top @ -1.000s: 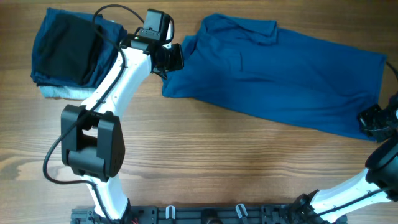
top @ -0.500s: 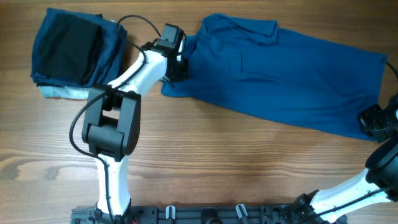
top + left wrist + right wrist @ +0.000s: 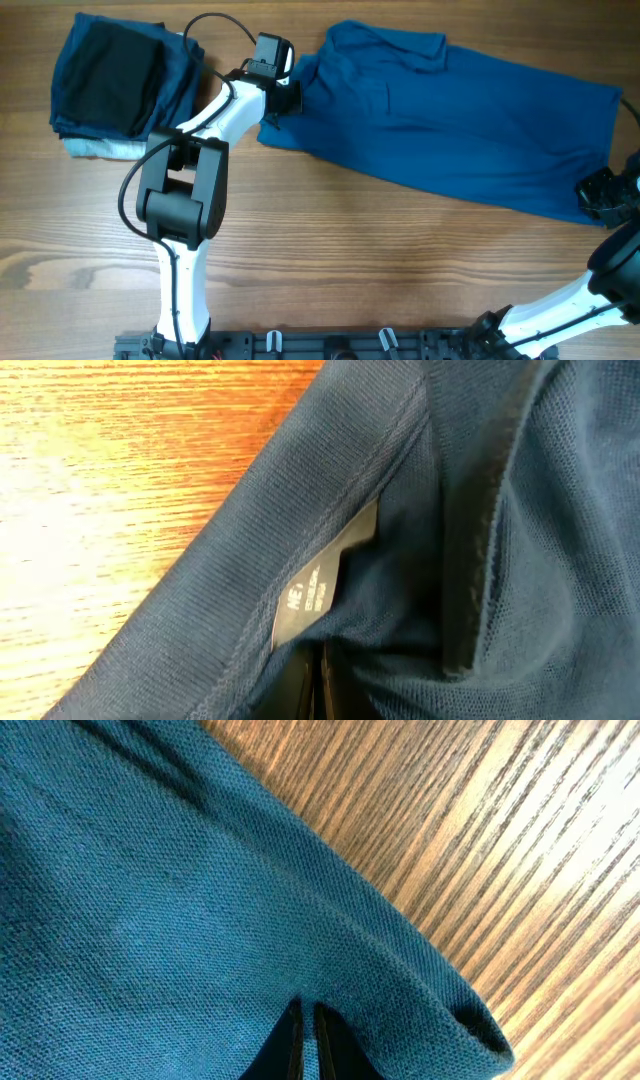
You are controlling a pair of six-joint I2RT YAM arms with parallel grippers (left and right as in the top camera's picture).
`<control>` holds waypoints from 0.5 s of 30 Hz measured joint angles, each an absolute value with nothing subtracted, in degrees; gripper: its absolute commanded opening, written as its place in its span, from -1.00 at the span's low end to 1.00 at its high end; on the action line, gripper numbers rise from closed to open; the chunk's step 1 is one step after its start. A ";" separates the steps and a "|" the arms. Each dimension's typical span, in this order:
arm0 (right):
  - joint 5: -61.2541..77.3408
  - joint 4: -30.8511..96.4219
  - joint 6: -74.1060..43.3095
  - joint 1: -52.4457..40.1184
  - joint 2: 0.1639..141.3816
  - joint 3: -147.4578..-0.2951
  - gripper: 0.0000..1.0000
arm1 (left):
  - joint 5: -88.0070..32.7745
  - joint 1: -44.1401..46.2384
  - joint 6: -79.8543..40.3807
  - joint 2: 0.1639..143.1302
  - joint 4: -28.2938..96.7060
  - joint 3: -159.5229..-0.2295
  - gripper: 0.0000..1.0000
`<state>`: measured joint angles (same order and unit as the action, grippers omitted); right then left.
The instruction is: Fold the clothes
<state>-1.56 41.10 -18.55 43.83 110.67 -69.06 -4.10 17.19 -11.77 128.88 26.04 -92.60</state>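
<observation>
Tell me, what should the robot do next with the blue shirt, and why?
Probably lift both ends a little, together. The left gripper is shut on one end of the shirt and the right gripper is shut on the other. The shirt lies spread flat, not yet folded.

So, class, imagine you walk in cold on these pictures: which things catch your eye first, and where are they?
The big blue shirt sprawled across the upper right of the wooden table dominates. The left gripper pinches its left edge and the right gripper its far right corner, both shut on cloth. A stack of folded garments, black on top, sits at the upper left.
</observation>
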 measured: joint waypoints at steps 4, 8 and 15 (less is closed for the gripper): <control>-0.91 52.77 -16.19 44.42 110.74 -81.71 0.20 | -3.25 17.19 -11.57 121.16 28.77 -92.64 -0.67; 4.49 53.54 -12.05 44.47 106.52 -89.56 0.99 | -3.09 19.42 -11.40 103.94 22.41 -95.35 -0.65; 5.61 53.12 -11.62 44.47 105.97 -89.73 0.99 | -5.87 23.55 -11.40 123.98 3.88 -94.98 -0.66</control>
